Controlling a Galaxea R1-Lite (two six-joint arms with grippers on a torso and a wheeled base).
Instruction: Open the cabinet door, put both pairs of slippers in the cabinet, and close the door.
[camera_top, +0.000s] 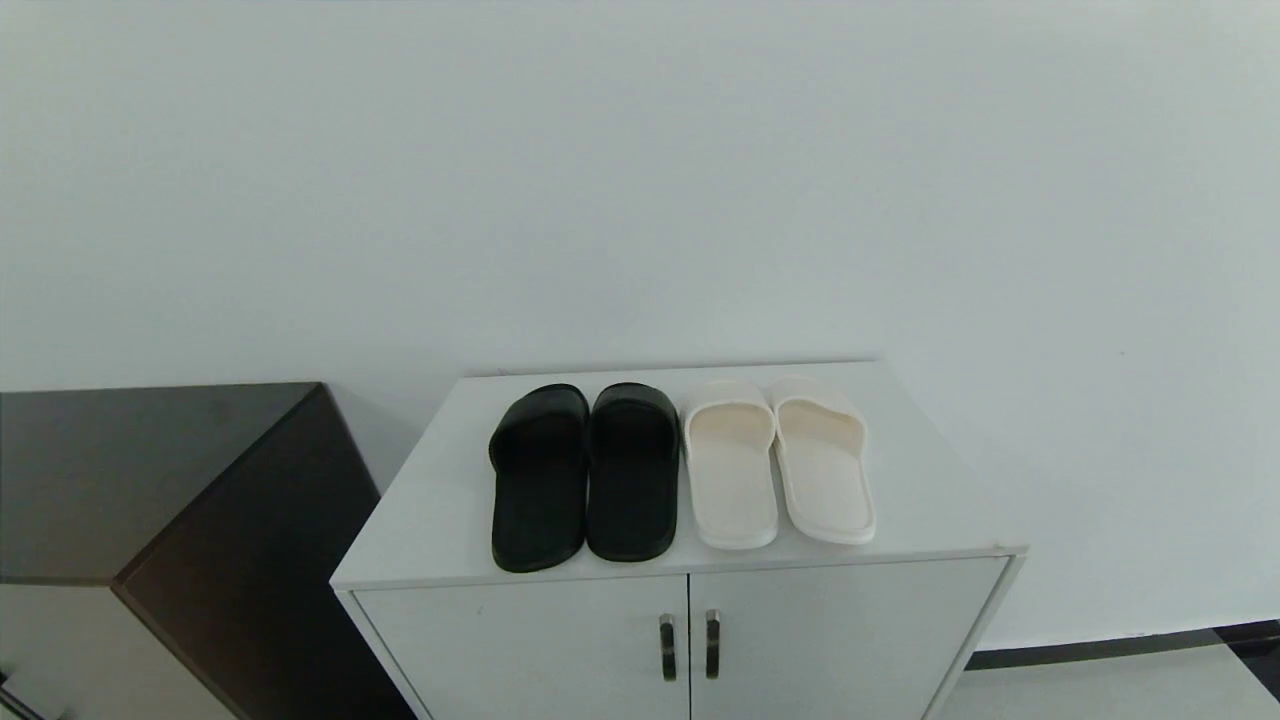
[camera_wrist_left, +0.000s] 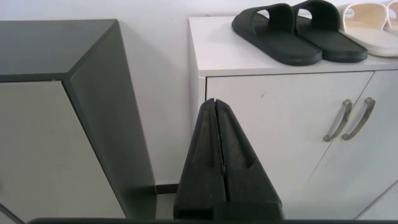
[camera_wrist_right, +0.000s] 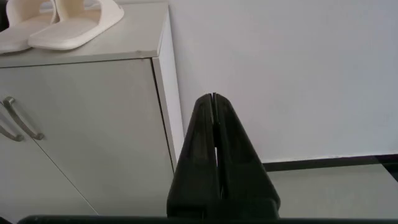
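A white cabinet (camera_top: 430, 520) stands against the wall with both doors shut and two metal handles (camera_top: 688, 646) at the middle seam. On its top lie a black pair of slippers (camera_top: 585, 475) to the left and a cream pair (camera_top: 778, 462) to the right, toes toward the wall. My left gripper (camera_wrist_left: 214, 106) is shut and empty, low in front of the cabinet's left door (camera_wrist_left: 280, 137). My right gripper (camera_wrist_right: 213, 99) is shut and empty, low beside the cabinet's right side (camera_wrist_right: 165, 93). The black slippers (camera_wrist_left: 298, 31) and cream slippers (camera_wrist_right: 62, 22) show above.
A dark-topped cabinet (camera_top: 150, 480) stands close to the left of the white one, with a narrow gap between them. The white wall runs behind. Bare floor (camera_top: 1120, 685) with a dark skirting strip lies to the right.
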